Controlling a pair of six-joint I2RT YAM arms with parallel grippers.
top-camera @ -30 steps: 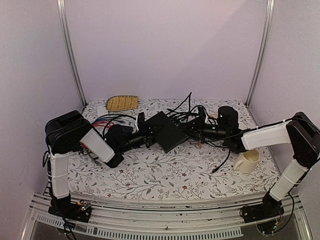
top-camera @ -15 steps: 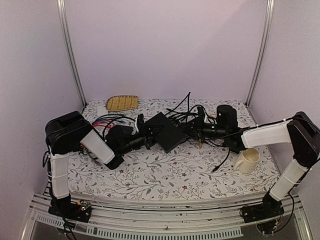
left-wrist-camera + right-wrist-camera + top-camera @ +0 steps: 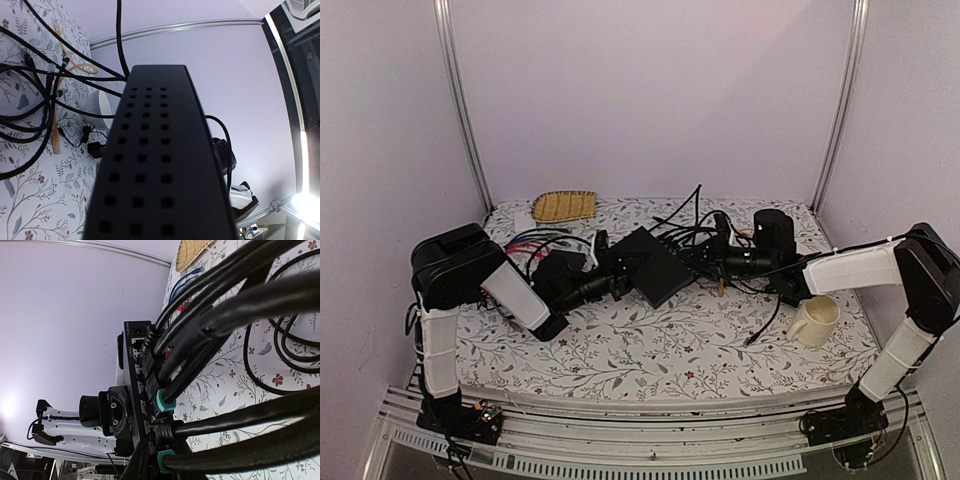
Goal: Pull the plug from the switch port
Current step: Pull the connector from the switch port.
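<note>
The switch [image 3: 655, 265] is a flat black box, tilted up off the flowered table with my left gripper [image 3: 617, 272] shut on its left end. In the left wrist view its vented face [image 3: 155, 165] fills the middle and hides my fingers. Its port edge [image 3: 134, 371] carries several plugged black cables, two with teal boots [image 3: 164, 401]. My right gripper [image 3: 706, 262] is at that edge, shut on a black ribbed plug [image 3: 172, 429] that sits in its port. The right fingers themselves are lost among the cables.
A cream mug [image 3: 815, 322] stands at the right near my right forearm. A loose cable end [image 3: 750, 340] lies to the left of it. A woven tray [image 3: 565, 205] sits at the back left, coloured cables [image 3: 525, 243] beside it. Tangled black cables [image 3: 695, 215] spread behind the switch.
The right wrist has shifted slightly toward the back. The switch and both grips look the same.
</note>
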